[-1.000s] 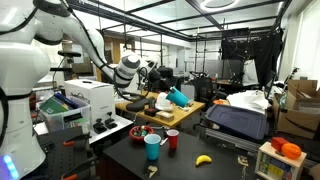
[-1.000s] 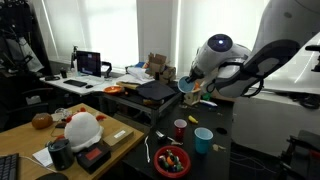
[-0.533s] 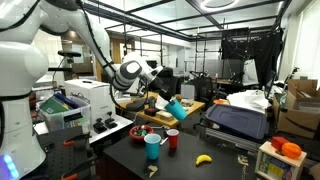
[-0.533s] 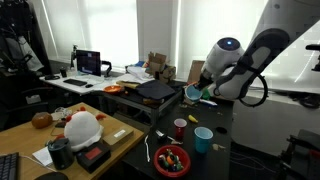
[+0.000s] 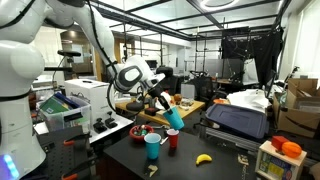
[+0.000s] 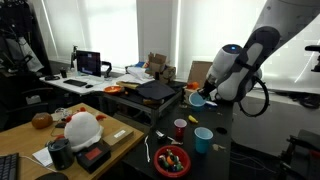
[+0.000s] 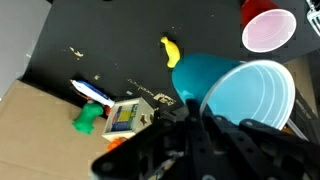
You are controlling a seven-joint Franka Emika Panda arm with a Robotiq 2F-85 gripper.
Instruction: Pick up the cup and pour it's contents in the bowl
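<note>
While the gripper clasps the cup between its jaws, tilted in mid-air, we log the bowl at its 8 o'clock, lower | we would centre the mouth over the bowl first, then tip slowly, clear of the red cup.

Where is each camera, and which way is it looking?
An exterior view: stands beside the robot's white base, facing across the black table; shows base and arm holding the blue cup.
An exterior view: sits past a wooden desk, facing the windows; the arm reaches in from the right.
Wrist view: rides the wrist, looking down at the table; the gripper shows at the bottom.
Shared: all three show the blue cup and red cup.
</note>
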